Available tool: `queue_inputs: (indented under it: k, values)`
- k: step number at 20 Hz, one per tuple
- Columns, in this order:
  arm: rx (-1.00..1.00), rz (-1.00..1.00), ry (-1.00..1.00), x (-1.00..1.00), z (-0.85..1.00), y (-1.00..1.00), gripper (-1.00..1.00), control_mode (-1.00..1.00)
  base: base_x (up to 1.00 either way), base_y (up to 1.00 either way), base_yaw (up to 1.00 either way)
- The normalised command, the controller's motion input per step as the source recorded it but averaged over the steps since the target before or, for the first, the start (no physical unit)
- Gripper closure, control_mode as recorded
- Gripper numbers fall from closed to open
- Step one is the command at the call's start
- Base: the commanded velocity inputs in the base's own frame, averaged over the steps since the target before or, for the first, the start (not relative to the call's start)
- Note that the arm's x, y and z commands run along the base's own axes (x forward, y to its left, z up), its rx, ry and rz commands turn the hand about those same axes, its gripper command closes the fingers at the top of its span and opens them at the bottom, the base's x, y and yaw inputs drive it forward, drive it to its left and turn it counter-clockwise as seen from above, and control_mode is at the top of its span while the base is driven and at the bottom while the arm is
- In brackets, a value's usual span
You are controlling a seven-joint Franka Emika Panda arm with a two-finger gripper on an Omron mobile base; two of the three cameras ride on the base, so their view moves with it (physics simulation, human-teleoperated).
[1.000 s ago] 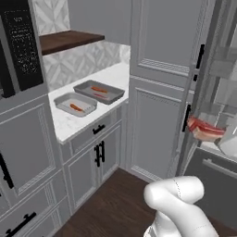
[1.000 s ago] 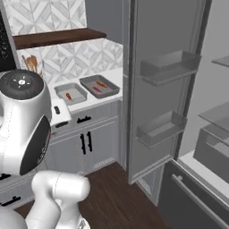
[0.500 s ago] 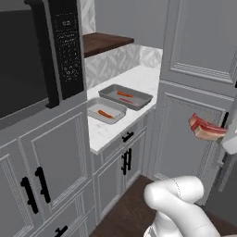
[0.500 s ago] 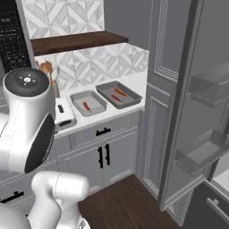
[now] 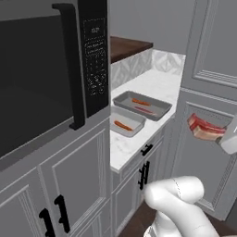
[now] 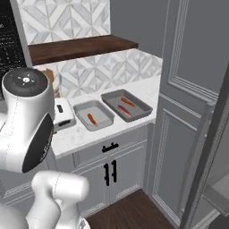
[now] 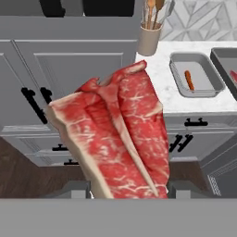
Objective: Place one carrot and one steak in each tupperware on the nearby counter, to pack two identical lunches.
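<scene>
The whole picture has slid since a moment ago: the base has swung round, so the open fridge has gone out of frame and the dark microwave (image 5: 46,78) now covers the upper left of the left base view. The trays have not shifted on the desk (image 5: 152,88); only the camera has.

The pincer (image 7: 127,187) grips a steak (image 7: 113,143), its two tips standing at either side of the meat's lower edge at the bottom of the hand view. In that view the slab runs long from the bottom centre up toward the upper left, its top corner pointing at the desk. In the left base view the same steak (image 5: 205,128) hangs at the right edge, well apart from the trays.

Two tupperware trays sit side by side at centre of the right base view. The left tupperware (image 6: 105,125) holds one carrot (image 6: 91,119), lying lengthwise along the tray. The right tupperware (image 6: 142,107) holds a second carrot (image 6: 128,102) and, just beside it, another steak (image 6: 123,110).

A beige cup of utensils (image 7: 149,39) stands at the desk's end.
</scene>
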Motion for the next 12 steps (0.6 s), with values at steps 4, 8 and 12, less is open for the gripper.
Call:
queue_inputs:
  k: [4,8,12]
  values:
    - [0.00,0.00,0.00,0.00,0.00,0.00,1.00,1.00,0.49,0.00,0.00]
    - [0.00,0.00,0.00,0.00,0.00,0.00,1.00,1.00,0.70,0.00,0.00]
    - [0.00,0.00,0.00,0.00,0.00,0.00,1.00,1.00,0.75,0.00,0.00]
